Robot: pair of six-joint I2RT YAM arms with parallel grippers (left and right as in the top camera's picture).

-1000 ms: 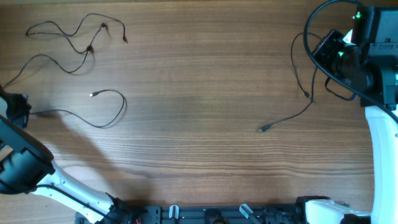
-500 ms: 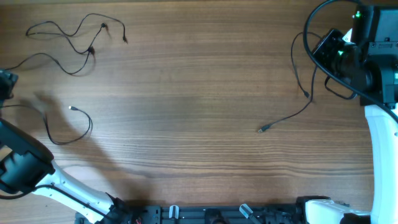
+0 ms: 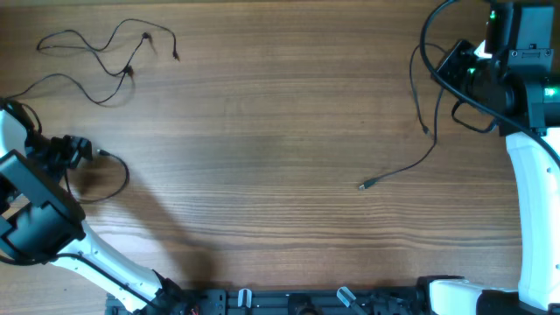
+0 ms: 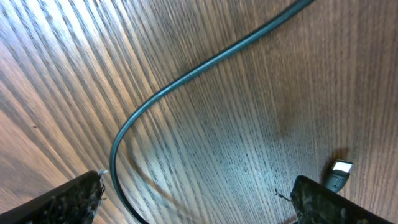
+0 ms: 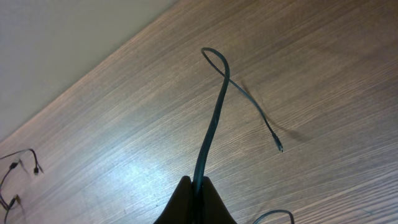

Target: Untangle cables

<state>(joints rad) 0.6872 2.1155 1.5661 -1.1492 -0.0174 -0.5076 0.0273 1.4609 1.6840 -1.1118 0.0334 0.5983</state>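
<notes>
Wooden table point(image 3: 262, 131). Thick arm cable point(image 3: 426, 35) loops close beside thin right cable point(image 3: 418, 156), upper right. Right gripper point(image 5: 194, 188) clenched on it. Left gripper point(image 4: 198, 190) released, fingers wide apart over looped cable point(image 4: 186, 78) at left edge; silver-tipped plug point(image 4: 340, 168) near one finger. Tangled cables point(image 3: 105, 54) upper left.

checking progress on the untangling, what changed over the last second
The left gripper came in over the left cable, whose loop slid left; its jaws are open. The right gripper, shut on the right cable, shifted a little, drawing the plug end slightly left. The top-left cables stayed put.
</notes>
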